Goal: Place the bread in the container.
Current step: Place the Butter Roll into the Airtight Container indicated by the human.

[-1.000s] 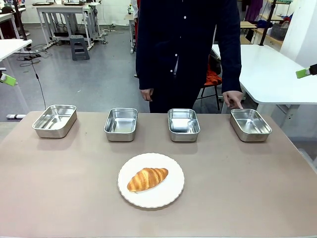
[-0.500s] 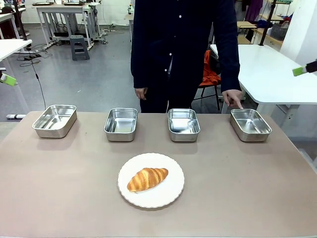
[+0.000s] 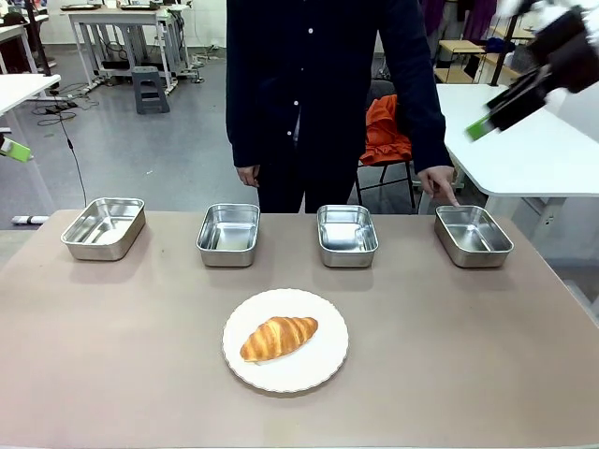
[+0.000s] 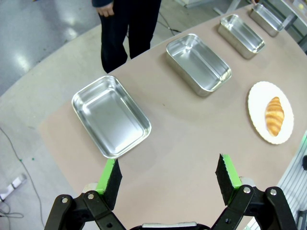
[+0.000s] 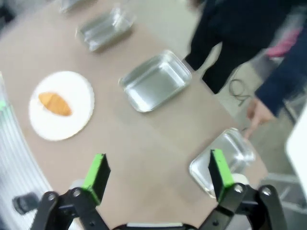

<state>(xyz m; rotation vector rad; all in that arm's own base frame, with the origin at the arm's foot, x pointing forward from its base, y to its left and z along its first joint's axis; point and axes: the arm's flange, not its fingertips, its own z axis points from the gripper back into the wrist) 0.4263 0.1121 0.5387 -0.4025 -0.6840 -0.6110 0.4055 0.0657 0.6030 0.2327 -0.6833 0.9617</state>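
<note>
Tan and bare, the table (image 3: 468,355) spreads wide, with a person (image 3: 318,94) in a dark top standing at its far edge. Along that far side sits a row of four stainless-steel pans, and the person's hand (image 3: 438,184) points a finger down at the rim of the right-end one, the container (image 3: 473,235). That looks like the chosen target, though it's a judgement from the gesture. Nearer the robot, a round white plate (image 3: 323,369) sits mid-table, and on it lies the bread (image 3: 279,338), a ridged golden croissant, untouched and well apart from every pan.

Up high on the right, the right hand (image 3: 505,103) hangs in the air above the right end of the table, fingers spread wide and holding nothing; its wrist view is blurred, yet both green pads stand clearly apart. The left hand (image 4: 168,179) hovers over the left end of the table near the left-end pan (image 4: 111,116), also spread and empty.

So the pick hasn't begun: this reads as the approach stage. Next, one hand needs to drop toward the plate, line its open fingers across the croissant's narrow width, and close gently, since that flaky crust will likely crush under a hard squeeze. Then comes a lift and a carry to the indicated pan.
</note>
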